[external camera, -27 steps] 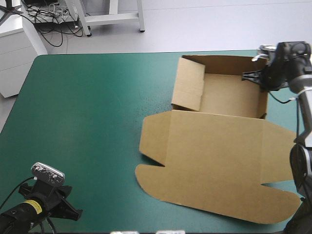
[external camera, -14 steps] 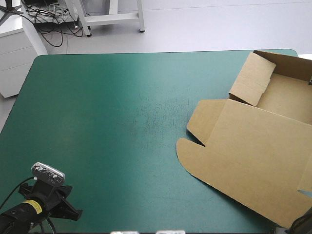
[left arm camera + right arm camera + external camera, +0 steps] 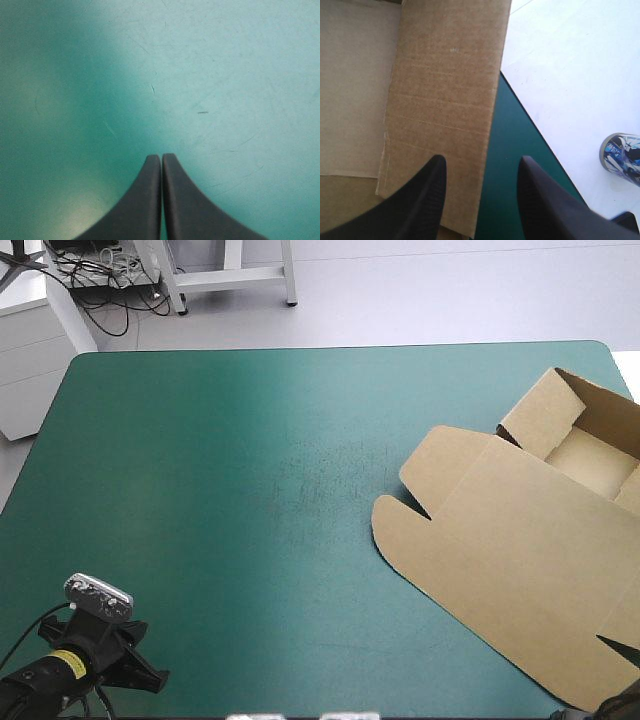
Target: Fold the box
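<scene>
The left gripper (image 3: 161, 159) hangs low over bare teal-green cover (image 3: 220, 490), well apart from the box (image 3: 520, 550), its black fingers pressed together in a point. The right gripper (image 3: 481, 167) sits at the box with its fingers spread, the edge of one raised wall (image 3: 445, 100) between them. The table's right edge runs just beside that wall, and a small patterned cup (image 3: 622, 152) stands beyond it. The box's tray (image 3: 590, 455) is open, its lid (image 3: 500, 590) flat on the cover

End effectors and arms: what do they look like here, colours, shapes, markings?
The left end effector and right end effector each have two broad black fingers curved like fins, tapering to rounded tips. In the high view the left arm is black with a yellow label near the wrist.
</scene>
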`<control>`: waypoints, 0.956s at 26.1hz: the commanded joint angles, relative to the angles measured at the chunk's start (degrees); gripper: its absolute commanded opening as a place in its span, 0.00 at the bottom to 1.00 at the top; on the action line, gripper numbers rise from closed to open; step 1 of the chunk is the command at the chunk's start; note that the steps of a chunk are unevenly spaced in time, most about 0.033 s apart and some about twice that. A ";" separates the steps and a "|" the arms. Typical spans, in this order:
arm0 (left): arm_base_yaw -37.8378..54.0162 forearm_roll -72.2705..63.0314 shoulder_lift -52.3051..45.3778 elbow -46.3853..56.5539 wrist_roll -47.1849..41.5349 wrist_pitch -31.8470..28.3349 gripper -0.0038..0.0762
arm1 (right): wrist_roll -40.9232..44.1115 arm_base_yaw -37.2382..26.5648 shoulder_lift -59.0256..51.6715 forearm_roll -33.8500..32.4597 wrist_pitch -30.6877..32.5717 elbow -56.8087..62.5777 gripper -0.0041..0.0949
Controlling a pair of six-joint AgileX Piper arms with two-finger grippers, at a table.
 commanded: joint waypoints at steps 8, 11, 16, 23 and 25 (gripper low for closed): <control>0.00 -0.37 0.31 -1.38 -0.14 -2.92 0.04 | -5.48 -0.35 -23.75 15.93 0.93 -1.09 0.03; 0.00 -0.37 0.31 -1.38 -0.14 -2.92 0.04 | -6.94 -0.35 -30.91 20.28 0.93 -1.09 0.03; 0.00 -0.37 0.31 -1.38 -0.14 -2.92 0.04 | -8.74 4.57 -41.52 24.30 0.93 5.24 0.03; 0.00 -0.37 0.31 -1.38 -0.14 -2.92 0.04 | -16.55 14.25 -56.99 25.12 0.82 24.98 0.02; 0.00 -0.37 0.31 -1.38 -0.14 -2.92 0.04 | -17.42 15.67 -60.91 24.87 0.39 30.81 0.02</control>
